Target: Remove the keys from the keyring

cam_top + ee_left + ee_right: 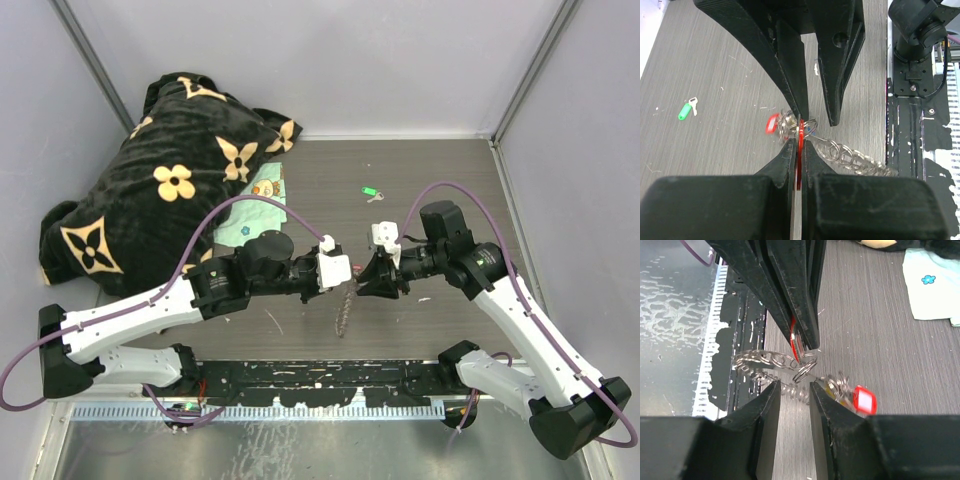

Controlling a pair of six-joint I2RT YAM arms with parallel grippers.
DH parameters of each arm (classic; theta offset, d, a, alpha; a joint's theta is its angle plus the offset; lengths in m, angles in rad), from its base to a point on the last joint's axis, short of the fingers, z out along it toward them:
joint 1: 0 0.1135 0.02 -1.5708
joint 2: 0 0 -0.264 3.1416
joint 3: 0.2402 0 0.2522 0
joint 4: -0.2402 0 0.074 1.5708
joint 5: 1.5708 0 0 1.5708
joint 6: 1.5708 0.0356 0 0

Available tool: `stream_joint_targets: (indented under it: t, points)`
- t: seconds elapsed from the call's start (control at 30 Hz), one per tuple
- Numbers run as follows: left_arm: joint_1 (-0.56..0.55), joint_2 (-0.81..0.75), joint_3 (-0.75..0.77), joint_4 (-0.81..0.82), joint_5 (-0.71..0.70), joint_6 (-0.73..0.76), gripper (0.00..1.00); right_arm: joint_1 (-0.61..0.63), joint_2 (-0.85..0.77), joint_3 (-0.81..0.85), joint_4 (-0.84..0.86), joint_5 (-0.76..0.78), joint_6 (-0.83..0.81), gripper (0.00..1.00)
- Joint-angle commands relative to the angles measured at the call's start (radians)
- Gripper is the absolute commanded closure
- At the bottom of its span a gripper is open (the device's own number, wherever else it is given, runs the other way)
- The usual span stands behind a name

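Keyring point(855, 159) dangles; left jaws clamp a red tag point(799, 150), right jaws apart. We should close squarely on the keyring.

Keyring point(850, 152): chain of silver linked rings, hanging above table. Red-tagged keys point(772, 124) attached. Green-tagged key point(686, 111) lying apart.

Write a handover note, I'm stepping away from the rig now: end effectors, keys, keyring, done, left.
The left end effector is shut on a red tag.
The right end effector is open, fingers straddling a ring of the keyring, which hangs between the arms.
A second red tag dangles off the same bunch.
Done: one green-tagged key lies loose on the table.
Left: the red-tagged keys are not yet off the ring.
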Motion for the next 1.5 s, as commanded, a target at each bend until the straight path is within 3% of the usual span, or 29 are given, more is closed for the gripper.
stream_joint_targets:
  t: [0.0,0.5,0.63,0.9,1.47]
  points:
    - [-0.005,-0.011,0.056,0.085,-0.003,-0.016,1.0,0.004,0.004,0.04,0.045,0.014,0.02,0.64]
    - [-0.005,-0.009,0.061,0.08,0.003,-0.022,1.0,0.015,0.048,0.069,0.074,-0.03,0.029,0.64]
    - [-0.006,-0.006,0.06,0.079,0.005,-0.024,1.0,0.015,0.045,0.071,0.074,-0.03,0.026,0.72]
    - [-0.007,-0.018,0.056,0.071,-0.007,-0.023,1.0,0.014,0.031,0.078,0.051,-0.017,-0.001,0.98]
    - [-0.004,-0.116,-0.099,0.019,-0.112,-0.009,1.0,-0.089,-0.004,0.068,0.0,-0.225,-0.022,0.99]
